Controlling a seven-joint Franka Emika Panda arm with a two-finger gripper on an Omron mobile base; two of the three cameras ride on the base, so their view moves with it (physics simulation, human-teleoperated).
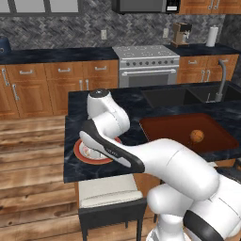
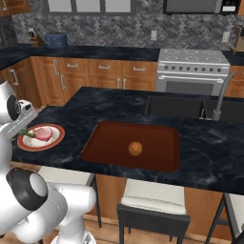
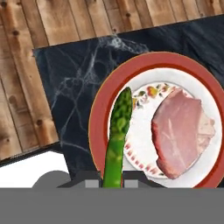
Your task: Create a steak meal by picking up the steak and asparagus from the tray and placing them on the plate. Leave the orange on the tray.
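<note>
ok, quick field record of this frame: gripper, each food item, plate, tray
gripper: shut on the asparagus, held over the plate
asparagus: in the grip, tip over the plate's white centre, not released
steak: lying flat on the plate
plate: near the island's left end, apart from the tray
orange: on the tray, alone there
left to do: release the asparagus

Asparagus (image 3: 118, 140) and steak (image 3: 181, 133) over plate (image 3: 98, 118)

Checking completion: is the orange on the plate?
No, the orange sits on the tray; the plate holds the steak.
</note>
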